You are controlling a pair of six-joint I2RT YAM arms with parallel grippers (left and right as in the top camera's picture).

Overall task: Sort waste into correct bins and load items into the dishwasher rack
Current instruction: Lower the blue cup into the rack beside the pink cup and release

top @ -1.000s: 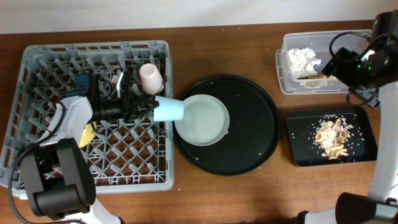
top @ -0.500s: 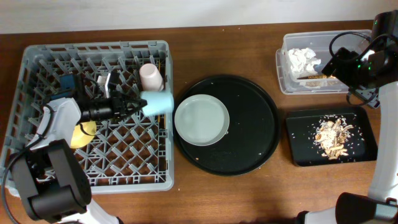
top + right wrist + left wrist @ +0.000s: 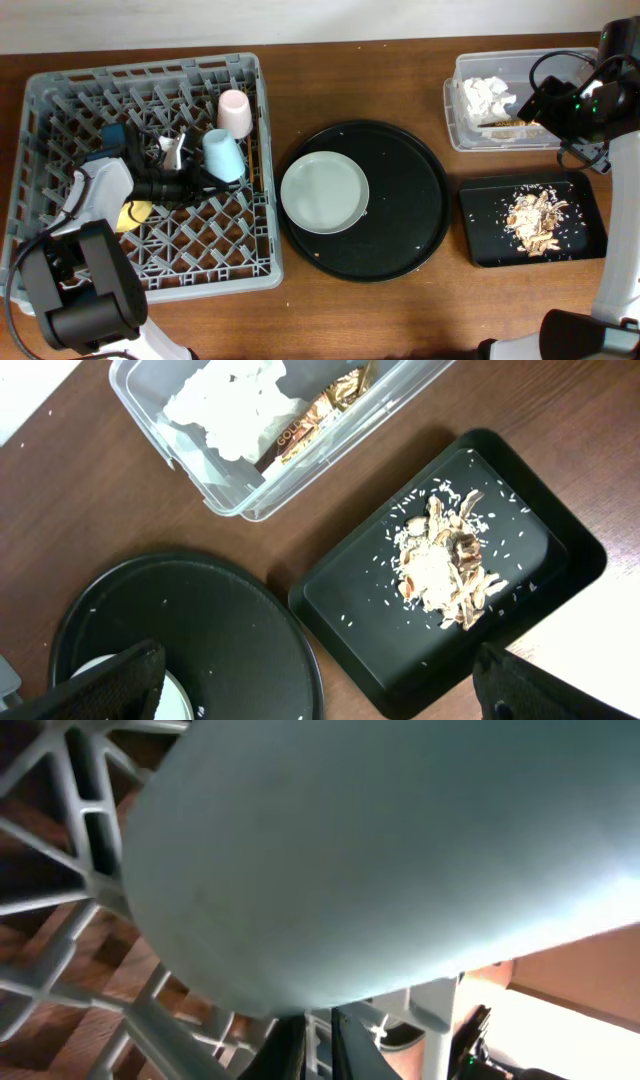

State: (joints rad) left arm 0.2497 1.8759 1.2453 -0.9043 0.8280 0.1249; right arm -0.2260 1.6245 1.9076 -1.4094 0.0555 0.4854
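Observation:
The blue cup point(image 3: 222, 155) stands in the grey dishwasher rack point(image 3: 60, 110), just below the pink cup point(image 3: 234, 112). My left gripper point(image 3: 198, 183) lies over the rack at the cup's lower left rim. In the left wrist view the blue cup point(image 3: 380, 850) fills the frame, and the dark fingers point(image 3: 285, 1050) stand close together at its edge. A yellow bowl point(image 3: 135, 212) shows under the left arm. The pale plate point(image 3: 324, 192) rests on the round black tray point(image 3: 420, 230). My right gripper point(image 3: 535, 100) hangs open and empty over the clear tub point(image 3: 455, 125); the right wrist view shows the right gripper point(image 3: 320, 690) with nothing between its fingers.
White napkins point(image 3: 225, 400) and a gold wrapper point(image 3: 310, 430) lie in the clear tub point(image 3: 230, 495). Food scraps point(image 3: 445, 565) sit in the shallow black tray point(image 3: 350, 610), right of the round tray point(image 3: 200, 640). Bare wooden table surrounds them.
My left gripper carried the blue cup leftward from the round tray's edge into the rack, where it now stands beside the pink cup. The rack shifted slightly. The right arm stayed still.

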